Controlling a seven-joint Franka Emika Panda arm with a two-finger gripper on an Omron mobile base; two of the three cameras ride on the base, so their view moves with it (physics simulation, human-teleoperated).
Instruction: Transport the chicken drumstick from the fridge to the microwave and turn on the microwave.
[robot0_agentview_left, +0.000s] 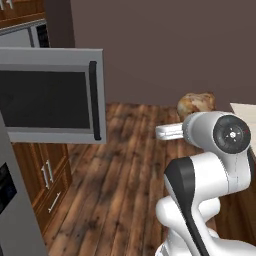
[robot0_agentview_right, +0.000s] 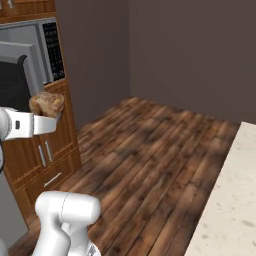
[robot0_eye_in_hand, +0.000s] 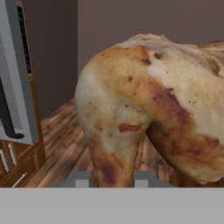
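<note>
I am carrying the lumpy golden-brown chicken drumstick (robot0_eye_in_hand: 144, 105), pinched in the two-finger gripper (robot0_eye_in_hand: 108, 178), well right of the wide grey microwave (robot0_agentview_left: 50, 95) with its door swung open; I should swing in slowly past that door.

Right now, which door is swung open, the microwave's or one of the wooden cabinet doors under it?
The microwave door, grey with a black window, stands swung out into the room. The wooden cabinet doors below sit flush and closed.
</note>
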